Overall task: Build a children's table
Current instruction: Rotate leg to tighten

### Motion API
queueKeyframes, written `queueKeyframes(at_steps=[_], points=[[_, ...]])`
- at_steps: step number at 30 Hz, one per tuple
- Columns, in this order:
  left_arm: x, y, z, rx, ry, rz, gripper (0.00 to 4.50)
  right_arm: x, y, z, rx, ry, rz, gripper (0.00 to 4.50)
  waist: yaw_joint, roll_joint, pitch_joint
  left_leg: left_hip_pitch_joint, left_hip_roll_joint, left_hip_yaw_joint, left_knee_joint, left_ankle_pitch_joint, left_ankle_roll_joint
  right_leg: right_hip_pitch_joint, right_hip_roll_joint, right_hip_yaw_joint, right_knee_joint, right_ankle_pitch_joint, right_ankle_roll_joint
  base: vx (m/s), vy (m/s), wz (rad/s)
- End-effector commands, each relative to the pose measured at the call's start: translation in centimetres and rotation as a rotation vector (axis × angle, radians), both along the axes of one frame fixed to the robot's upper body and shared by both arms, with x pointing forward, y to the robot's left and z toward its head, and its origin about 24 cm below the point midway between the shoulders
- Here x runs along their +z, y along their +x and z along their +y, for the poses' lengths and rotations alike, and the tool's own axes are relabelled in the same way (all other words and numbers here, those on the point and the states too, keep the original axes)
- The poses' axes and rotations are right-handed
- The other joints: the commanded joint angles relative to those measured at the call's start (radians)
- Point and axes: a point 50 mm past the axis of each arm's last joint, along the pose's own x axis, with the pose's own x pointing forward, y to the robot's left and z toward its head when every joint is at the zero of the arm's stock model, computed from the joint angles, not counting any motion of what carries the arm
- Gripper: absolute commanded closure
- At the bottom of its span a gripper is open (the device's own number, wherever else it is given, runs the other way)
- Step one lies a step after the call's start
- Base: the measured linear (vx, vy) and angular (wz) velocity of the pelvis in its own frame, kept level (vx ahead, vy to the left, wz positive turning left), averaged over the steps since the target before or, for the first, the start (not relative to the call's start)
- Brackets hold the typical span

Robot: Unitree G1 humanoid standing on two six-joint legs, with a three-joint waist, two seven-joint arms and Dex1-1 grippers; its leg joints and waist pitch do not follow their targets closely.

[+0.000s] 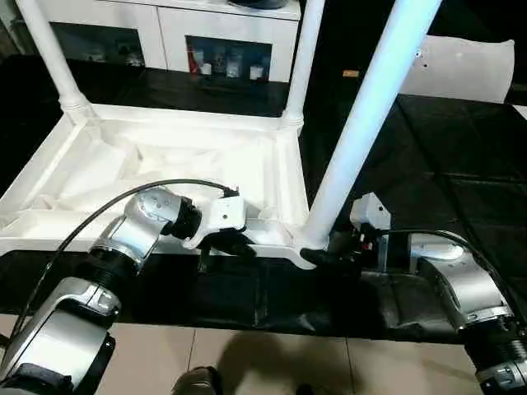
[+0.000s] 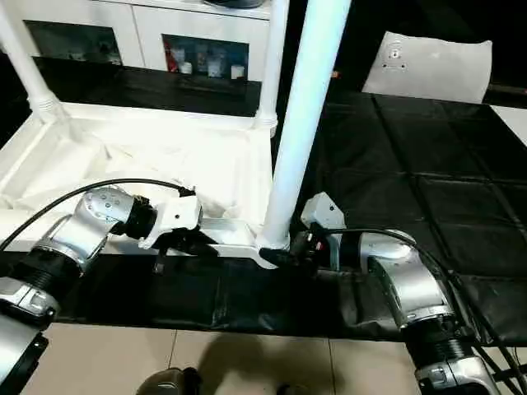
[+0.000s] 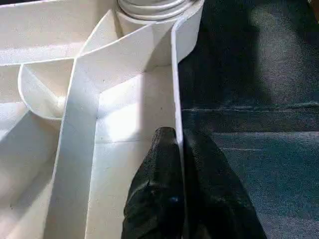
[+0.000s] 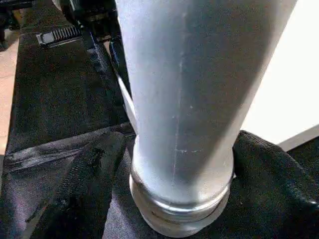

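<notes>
The children's table [image 1: 156, 164] lies upside down on a black mat [image 1: 428, 156], with its ribbed underside facing up. Three white legs stand in its corner sockets: one at the far left corner [image 1: 51, 58], one at the far right corner [image 1: 303, 58], and the near right leg [image 1: 370, 115], which rises from the corner closest to the robot and leans a little.

The left gripper [image 1: 235, 243] pinches the near rim of the table top. In the left wrist view its fingers [image 3: 159, 189] are closed on the thin white wall, one finger on the inside and one on the outside.

The right gripper [image 2: 284, 251] is at the base of the near right leg. In the right wrist view one black finger stands on each side of the leg, just above its collar, so the jaws are wide around it. Whether the pads press on the leg, the pictures do not show clearly.

Behind the table stands a white cabinet [image 1: 165, 33] with glass doors, and a flat white panel [image 2: 428, 66] stands beyond the mat at the far right.
</notes>
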Motion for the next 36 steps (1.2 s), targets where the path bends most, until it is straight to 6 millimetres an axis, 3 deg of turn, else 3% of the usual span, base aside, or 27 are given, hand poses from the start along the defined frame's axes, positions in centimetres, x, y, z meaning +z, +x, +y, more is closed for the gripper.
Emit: queueKeyframes(at_steps=[1,12,18,20,22,24,25,34,36], points=[[-0.1,0.1,-0.3,0.014,-0.025,0.007,4.47,0.0,-0.3,0.6,0.052,-0.005,-0.008,0.83,-0.008,0.002,-0.062,0.05,0.084,-0.053,-0.086,-0.471,-0.055,0.005,-0.053,0.042,-0.075,-0.427,-0.171,0.0,0.0,0.0],[-0.1,-0.3,-0.3,0.005,-0.082,0.028,4.47,-0.1,-0.2,0.6,0.052,-0.009,-0.013,0.83,-0.009,0.004,-0.063,0.047,0.084,-0.049,-0.086,-0.44,-0.044,0.008,-0.05,0.042,-0.071,-0.375,-0.189,0.0,0.0,0.0],[-0.1,0.1,-0.2,0.062,-0.09,0.005,4.47,-0.1,-0.1,0.6,0.05,-0.01,-0.016,0.83,-0.009,0.003,-0.061,0.048,0.083,-0.05,-0.085,-0.455,-0.044,0.007,-0.052,0.043,-0.076,-0.417,-0.181,0.0,0.0,0.0],[0.1,0.0,-0.2,0.063,-0.118,0.027,4.03,-0.1,-0.1,0.6,0.051,-0.01,-0.017,0.83,-0.01,0.006,-0.061,0.049,0.084,-0.051,-0.086,-0.465,-0.05,0.005,-0.052,0.043,-0.076,-0.436,-0.176,0.0,0.0,0.0],[0.2,0.0,-0.3,0.07,-0.143,0.042,3.89,-0.1,-0.1,0.6,0.05,-0.01,-0.018,0.83,-0.01,0.006,-0.061,0.049,0.084,-0.052,-0.087,-0.467,-0.053,0.006,-0.052,0.042,-0.076,-0.433,-0.178,0.0,0.0,0.0],[0.2,-0.1,-0.3,0.069,-0.14,0.031,3.81,-0.1,-0.1,0.6,0.05,-0.01,-0.018,0.83,-0.012,0.006,-0.063,0.047,0.084,-0.051,-0.089,-0.461,-0.051,0.007,-0.048,0.042,-0.072,-0.39,-0.187,0.0,0.0,0.0],[0.0,-0.1,-0.3,0.076,-0.134,0.021,3.55,-0.1,-0.1,0.6,0.05,-0.01,-0.018,0.83,-0.011,0.007,-0.063,0.048,0.085,-0.05,-0.088,-0.456,-0.049,0.007,-0.048,0.042,-0.07,-0.372,-0.189,0.0,0.0,0.0],[-1.0,-0.8,-0.1,0.068,-0.079,0.047,3.55,-0.1,-0.1,0.7,0.051,-0.011,-0.021,0.83,-0.012,0.007,-0.063,0.046,0.084,-0.047,-0.087,-0.427,-0.035,0.01,-0.048,0.044,-0.07,-0.352,-0.193,0.0,0.0,0.0],[-0.9,-0.7,-0.1,0.081,-0.083,0.045,3.91,-0.1,-0.1,0.7,0.051,-0.012,-0.022,0.83,-0.012,0.008,-0.063,0.046,0.084,-0.048,-0.087,-0.431,-0.037,0.01,-0.047,0.043,-0.069,-0.354,-0.194,0.0,0.0,0.0]])
